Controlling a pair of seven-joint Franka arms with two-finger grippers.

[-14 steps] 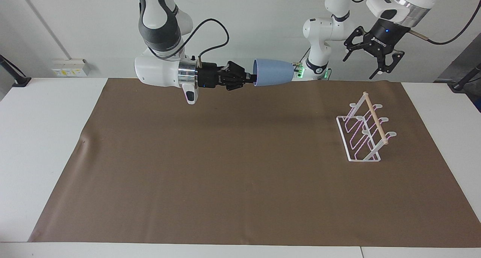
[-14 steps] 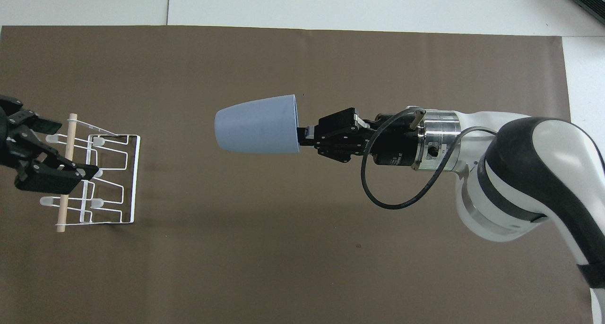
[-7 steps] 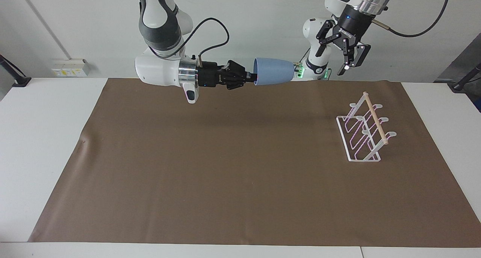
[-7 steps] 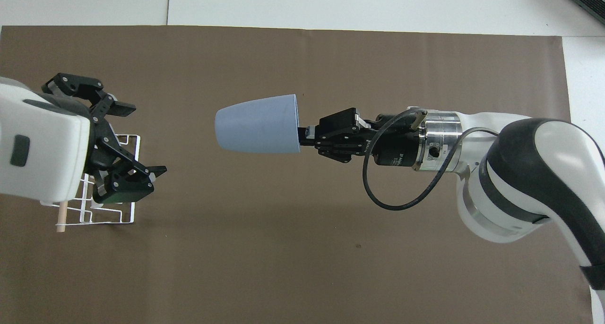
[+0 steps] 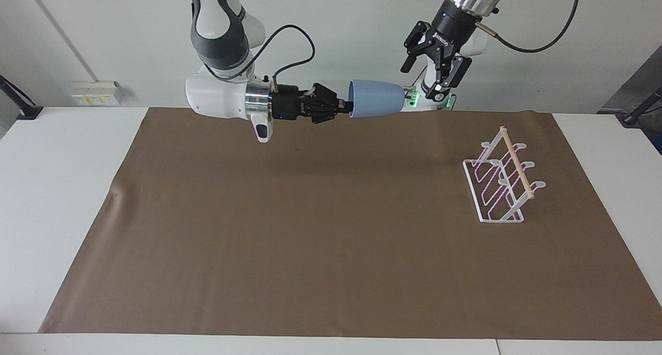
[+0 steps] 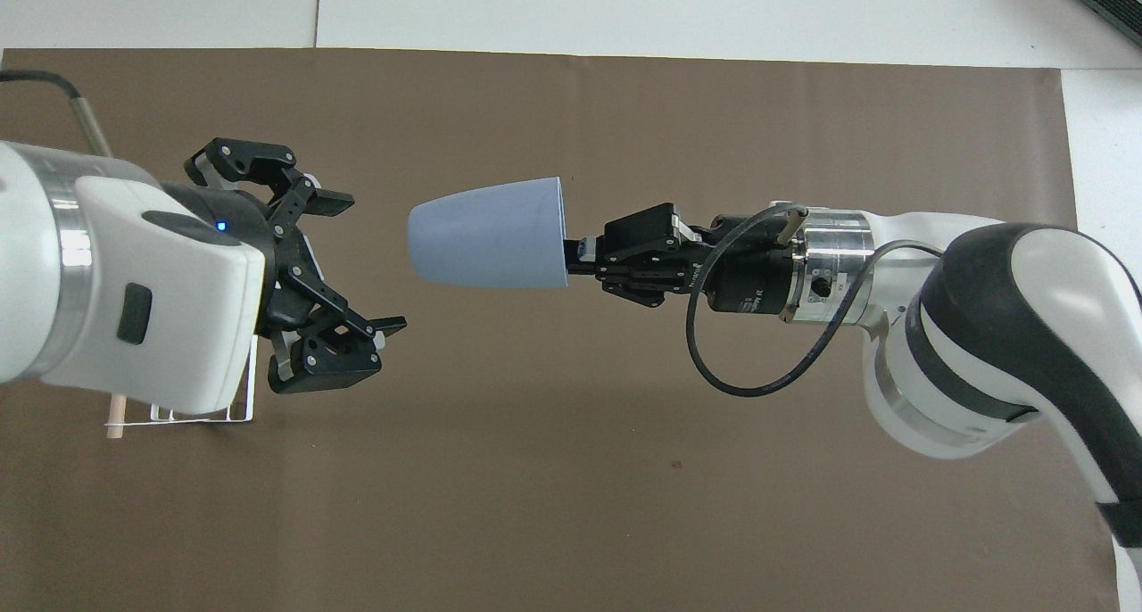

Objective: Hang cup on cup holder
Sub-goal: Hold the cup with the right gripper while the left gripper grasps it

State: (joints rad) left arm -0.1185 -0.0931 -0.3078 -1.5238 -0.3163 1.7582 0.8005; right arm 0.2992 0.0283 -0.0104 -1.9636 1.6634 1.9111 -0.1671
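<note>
Handover stage. Right gripper (image 5: 345,105) pinches the cup (image 5: 376,99) by its rim, held sideways above the mat (image 5: 320,231). Left gripper (image 6: 357,264), fingers wide, should enclose the cup's base squarely. Cup holder (image 5: 501,181) stands at four o'clock of the cup.

Light-blue cup (image 5: 376,99) held sideways aloft; white wire cup holder (image 5: 500,178) upright.
</note>
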